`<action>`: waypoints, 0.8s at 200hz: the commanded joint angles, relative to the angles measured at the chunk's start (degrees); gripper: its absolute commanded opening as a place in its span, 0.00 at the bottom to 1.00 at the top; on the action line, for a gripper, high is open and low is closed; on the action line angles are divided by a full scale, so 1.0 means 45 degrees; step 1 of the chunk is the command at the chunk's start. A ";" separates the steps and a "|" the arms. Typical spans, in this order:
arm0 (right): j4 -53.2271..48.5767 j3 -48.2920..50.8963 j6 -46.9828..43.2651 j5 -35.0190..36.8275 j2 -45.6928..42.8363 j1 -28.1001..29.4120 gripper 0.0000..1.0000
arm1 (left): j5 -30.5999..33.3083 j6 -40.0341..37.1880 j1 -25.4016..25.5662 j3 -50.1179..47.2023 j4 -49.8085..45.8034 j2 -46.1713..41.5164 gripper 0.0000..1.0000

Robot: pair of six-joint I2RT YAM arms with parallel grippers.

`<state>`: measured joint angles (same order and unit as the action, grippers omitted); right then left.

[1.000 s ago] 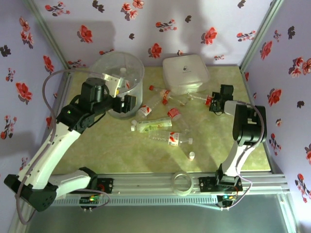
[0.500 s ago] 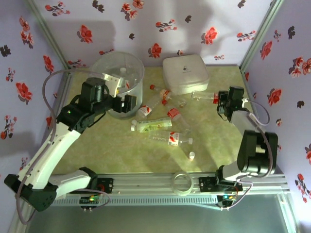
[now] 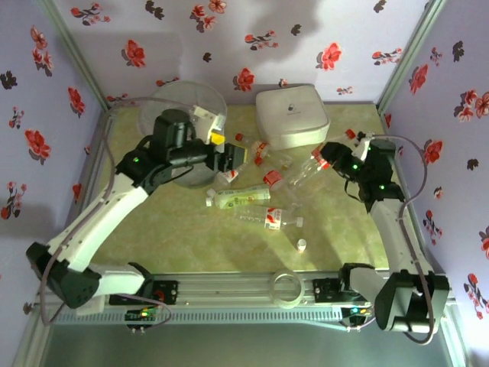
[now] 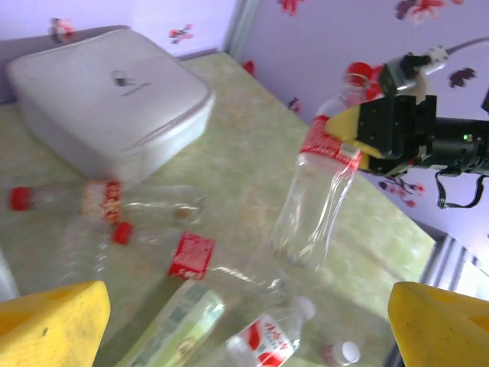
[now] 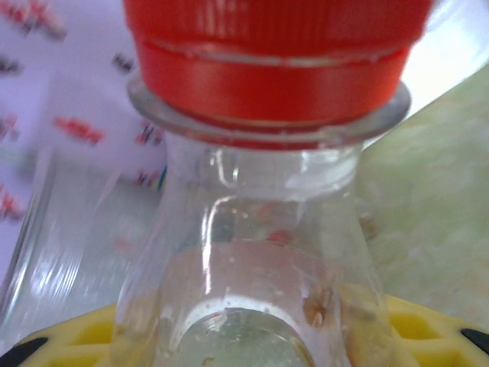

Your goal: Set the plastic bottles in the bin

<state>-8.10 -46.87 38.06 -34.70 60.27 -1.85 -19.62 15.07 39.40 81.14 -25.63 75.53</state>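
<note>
My right gripper (image 3: 335, 158) is shut on the labelled upper body of a clear plastic bottle (image 3: 309, 170) with a red cap, holding it tilted above the table; the left wrist view shows that bottle (image 4: 317, 191) hanging from the yellow fingers (image 4: 345, 128). Close up, its red cap (image 5: 275, 46) rises above my right gripper (image 5: 252, 340). My left gripper (image 3: 231, 155) hovers open over several bottles lying mid-table, including a green-label one (image 3: 233, 199) and a red-and-white one (image 3: 271, 218). The bin (image 3: 172, 98) stands at the back left, partly behind the left arm.
A white lidded box (image 3: 292, 115) sits at the back centre, right behind the bottles. A tiny loose white cap (image 3: 302, 245) lies toward the front. A clear ring (image 3: 288, 289) rests on the near rail. Flowered walls close in three sides.
The left arm swung from over the bin rightward to above the bottles, its jaws widening. The right gripper closed on a bottle and lifted it off the table.
</note>
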 commanded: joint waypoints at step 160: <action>0.2185 -0.0366 0.0129 -0.3232 -0.0555 0.2416 0.48 | -0.2438 0.1011 0.2396 0.1110 0.2048 0.4081 1.00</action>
<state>-2.35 -48.71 36.93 -48.34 57.23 7.86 -28.18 17.89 49.10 84.71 -19.53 92.25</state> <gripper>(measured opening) 0.517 0.997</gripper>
